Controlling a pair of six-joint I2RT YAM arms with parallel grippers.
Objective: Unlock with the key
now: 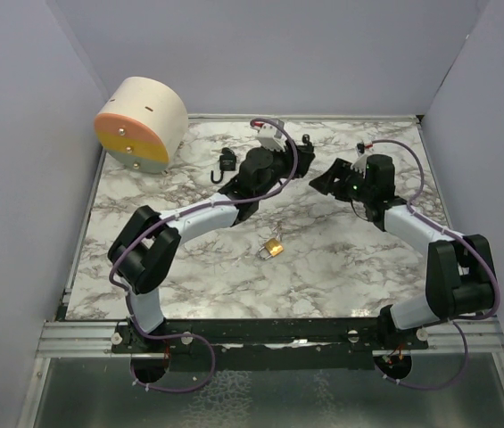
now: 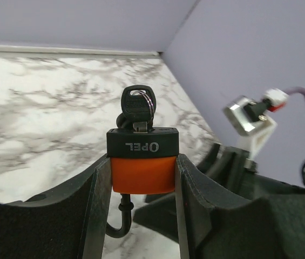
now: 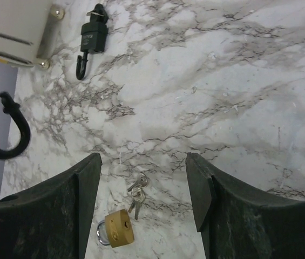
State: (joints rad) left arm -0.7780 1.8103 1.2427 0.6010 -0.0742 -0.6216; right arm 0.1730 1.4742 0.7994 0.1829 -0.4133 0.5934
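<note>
As L wrist shows, key (image 2: 137,105) in padlock (image 2: 143,162)

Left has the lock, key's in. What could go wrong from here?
1. The left end effector pinches the orange-and-black padlock only by its sides; turning the key could twist it loose.
2. The open right end effector faces the marble table, not the key, so its approach may miss.

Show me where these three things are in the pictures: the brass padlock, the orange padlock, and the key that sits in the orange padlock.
brass padlock (image 3: 120,228), right wrist view, on its brass body.
orange padlock (image 2: 143,174), left wrist view, on its orange part.
key (image 2: 132,108), left wrist view, on its black head.
</note>
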